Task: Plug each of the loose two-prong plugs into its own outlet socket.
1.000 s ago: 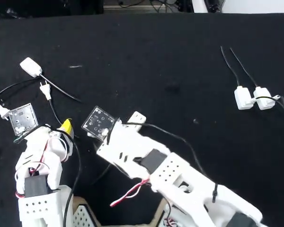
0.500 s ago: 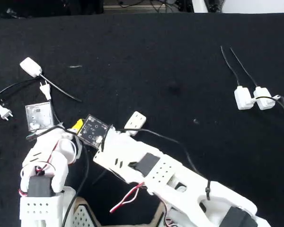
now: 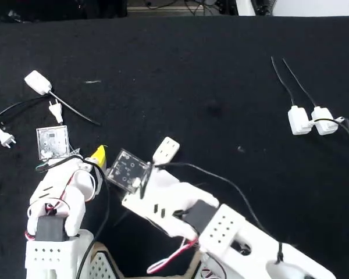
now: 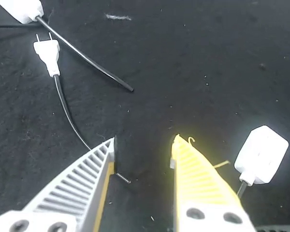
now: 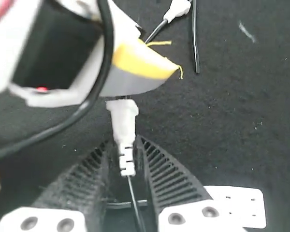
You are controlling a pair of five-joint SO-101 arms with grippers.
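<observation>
Left wrist view: 1 loose plug

White perforated printed-plastic left arm and right arm; each carries a black servo block, red-and-white wires looping beside it; left gripper has one yellow ribbed finger; right gripper has dark ribbed fingers

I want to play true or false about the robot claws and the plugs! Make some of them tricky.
1. The left claw is open. True.
2. The right claw grips a white plug. True.
3. The other plug, ahead of the left claw, is plugged in. False: it lies loose on the table, prongs bare.
4. The table is red. False: it is black.
</observation>
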